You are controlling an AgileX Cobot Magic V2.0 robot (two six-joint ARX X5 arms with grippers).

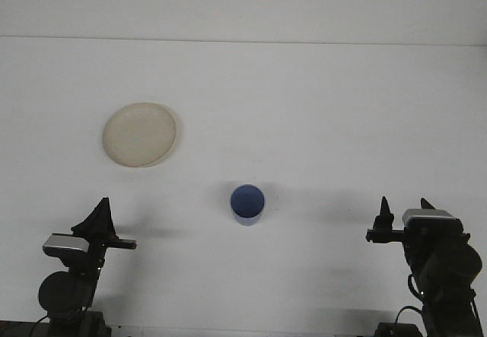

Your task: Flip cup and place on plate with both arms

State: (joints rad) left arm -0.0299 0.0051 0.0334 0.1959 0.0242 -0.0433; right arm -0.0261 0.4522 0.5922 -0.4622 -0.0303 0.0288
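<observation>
Blue cup [247, 204] upright — cream plate [140, 135] apart

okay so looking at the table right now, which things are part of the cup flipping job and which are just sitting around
Part of the job: blue cup, cream plate, left gripper, right gripper.

Just sitting around: nothing else lies on the white table.

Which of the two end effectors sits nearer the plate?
The left end effector, at the lower left, directly below the cream plate. The right end effector sits at the far lower right, beyond the blue cup.
</observation>
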